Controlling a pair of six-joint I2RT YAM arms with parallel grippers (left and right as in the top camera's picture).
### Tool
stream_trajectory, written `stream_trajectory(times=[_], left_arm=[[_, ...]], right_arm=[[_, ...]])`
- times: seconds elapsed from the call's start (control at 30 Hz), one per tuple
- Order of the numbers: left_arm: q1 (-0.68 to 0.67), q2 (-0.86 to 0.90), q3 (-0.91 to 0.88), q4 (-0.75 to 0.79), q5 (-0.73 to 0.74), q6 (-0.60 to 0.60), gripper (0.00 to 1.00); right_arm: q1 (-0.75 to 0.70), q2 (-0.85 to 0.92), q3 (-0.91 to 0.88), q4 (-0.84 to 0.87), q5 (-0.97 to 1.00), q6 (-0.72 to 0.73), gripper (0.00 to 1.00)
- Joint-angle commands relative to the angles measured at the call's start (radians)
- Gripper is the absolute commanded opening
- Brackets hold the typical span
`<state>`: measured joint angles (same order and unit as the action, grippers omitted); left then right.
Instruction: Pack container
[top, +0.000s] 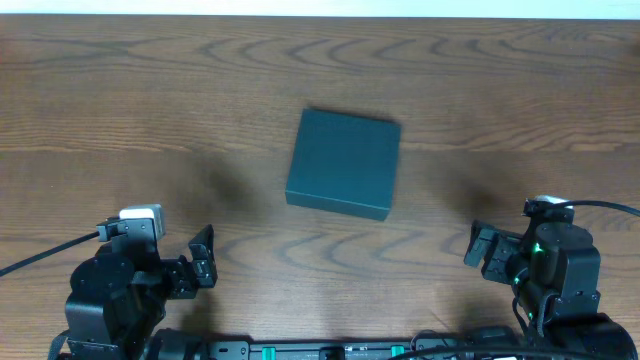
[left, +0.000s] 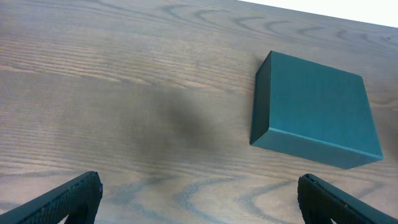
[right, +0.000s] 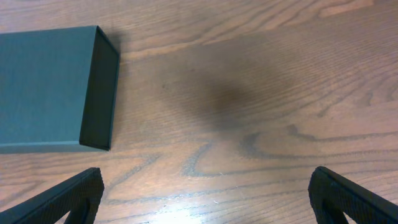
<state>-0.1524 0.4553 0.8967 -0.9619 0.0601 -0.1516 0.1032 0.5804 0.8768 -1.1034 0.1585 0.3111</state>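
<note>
The container (top: 344, 162) is a dark teal-green rectangular box, lid shut, lying flat in the middle of the wooden table. It also shows at the right of the left wrist view (left: 314, 118) and at the left of the right wrist view (right: 53, 87). My left gripper (top: 203, 258) is open and empty near the front left, well short of the box; its fingers frame bare wood (left: 199, 199). My right gripper (top: 483, 250) is open and empty at the front right, also apart from the box (right: 208, 199).
The wooden table (top: 150, 100) stretches bare around the box. Its far edge runs along the top of the overhead view. The arm bases and cables sit along the front edge.
</note>
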Motion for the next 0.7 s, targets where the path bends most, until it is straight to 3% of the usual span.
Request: stream_trajectory(times=[0.0, 0.33, 0.5, 0.67], left_arm=[[0.001, -0.005, 0.018, 0.0, -0.012, 0.02, 0.98], [0.001, -0.005, 0.018, 0.0, -0.012, 0.02, 0.99], [0.001, -0.005, 0.018, 0.0, -0.012, 0.02, 0.99], [0.001, -0.005, 0.018, 0.0, -0.012, 0.02, 0.98]], right_arm=[[0.009, 0.0, -0.003, -0.002, 0.018, 0.018, 0.99], [0.013, -0.049, -0.006, 0.025, 0.051, -0.035, 0.99], [0.014, -0.263, -0.039, 0.107, -0.001, -0.196, 0.99], [-0.01, -0.46, -0.129, 0.237, 0.01, -0.217, 0.98]])
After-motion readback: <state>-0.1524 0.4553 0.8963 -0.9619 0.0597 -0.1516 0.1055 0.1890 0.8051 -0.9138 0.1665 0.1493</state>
